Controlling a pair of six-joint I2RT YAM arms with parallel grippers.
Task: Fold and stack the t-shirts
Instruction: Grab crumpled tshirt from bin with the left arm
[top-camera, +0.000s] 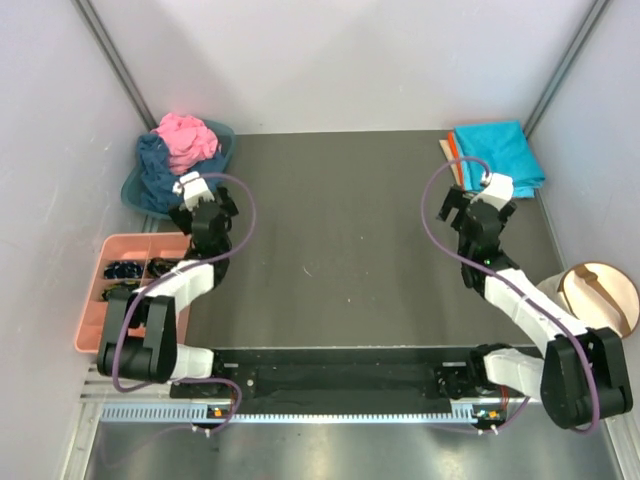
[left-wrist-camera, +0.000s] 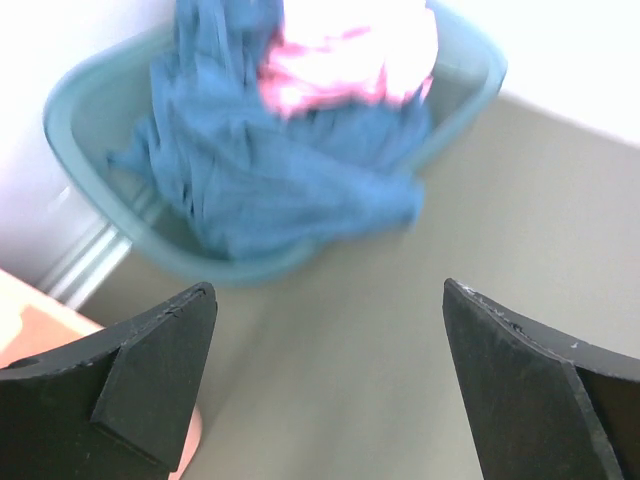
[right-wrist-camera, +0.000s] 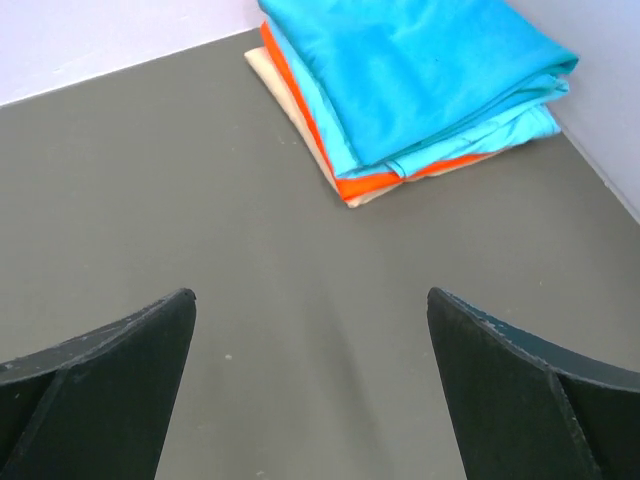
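Before the basin of crumpled t-shirts, left claw agape.

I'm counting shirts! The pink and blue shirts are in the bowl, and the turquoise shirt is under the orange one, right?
No. The turquoise shirt lies on top of the orange shirt; the right wrist view shows it. The pink shirt and blue shirt are in the bowl.

5 t-shirts in 2 groups. At the table's far left, a crumpled bright pink shirt sits on a rumpled dark navy shirt, both heaped in a teal basin. At the far right, a turquoise shirt, folded flat, lies on folded orange and beige shirts, only their edges showing.
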